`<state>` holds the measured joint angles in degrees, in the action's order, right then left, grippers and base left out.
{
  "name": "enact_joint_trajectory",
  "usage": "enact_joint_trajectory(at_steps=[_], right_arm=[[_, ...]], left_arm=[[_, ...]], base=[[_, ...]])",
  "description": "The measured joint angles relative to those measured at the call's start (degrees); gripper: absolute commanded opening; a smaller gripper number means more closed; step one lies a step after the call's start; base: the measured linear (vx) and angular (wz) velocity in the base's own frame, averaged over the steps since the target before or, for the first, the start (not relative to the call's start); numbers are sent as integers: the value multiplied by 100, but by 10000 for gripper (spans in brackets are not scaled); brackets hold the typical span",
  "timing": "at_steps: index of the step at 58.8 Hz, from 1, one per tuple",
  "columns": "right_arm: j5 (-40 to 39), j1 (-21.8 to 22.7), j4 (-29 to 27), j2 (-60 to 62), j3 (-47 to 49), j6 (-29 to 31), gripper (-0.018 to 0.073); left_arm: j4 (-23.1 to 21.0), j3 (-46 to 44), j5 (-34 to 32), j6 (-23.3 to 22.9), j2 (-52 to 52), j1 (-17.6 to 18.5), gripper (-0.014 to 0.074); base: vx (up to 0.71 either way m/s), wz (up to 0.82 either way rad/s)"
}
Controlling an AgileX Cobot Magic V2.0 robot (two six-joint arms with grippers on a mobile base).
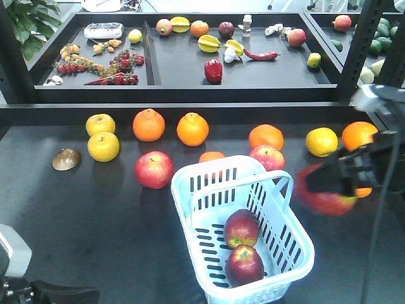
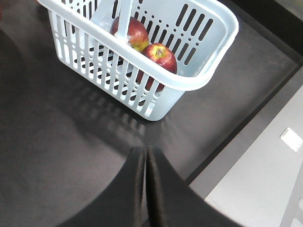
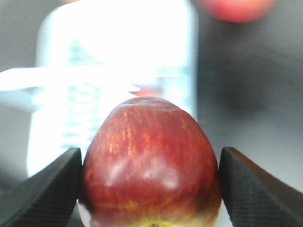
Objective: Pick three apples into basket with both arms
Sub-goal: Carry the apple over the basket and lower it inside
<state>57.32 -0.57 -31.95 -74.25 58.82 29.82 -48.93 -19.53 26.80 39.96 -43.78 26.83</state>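
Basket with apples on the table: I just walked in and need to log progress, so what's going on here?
Two red apples already lie in the pale blue basket. The right tool is clamped on a third apple, held beside the basket's right side and not yet over it. The left tool is shut and empty, low over the table near the basket's front corner. Oranges and other fruit sit on the table behind.

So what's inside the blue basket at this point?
Two dark red apples lie touching inside the basket. The slotted floor beneath them is hidden. A third apple is outside, clamped in the right gripper.
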Motion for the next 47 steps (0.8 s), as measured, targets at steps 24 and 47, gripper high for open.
enact_joint_trajectory(at_steps=[24, 47], right_arm=[[-915, -1538, 38, -632, -9, 176, 252], [-1268, -1591, -104, -1319, -13, 196, 625]], left_arm=[[0, 0, 0, 0, 0, 0, -6], [16, 0, 0, 0, 0, 0, -6]], base=[[0, 0], [0, 0]])
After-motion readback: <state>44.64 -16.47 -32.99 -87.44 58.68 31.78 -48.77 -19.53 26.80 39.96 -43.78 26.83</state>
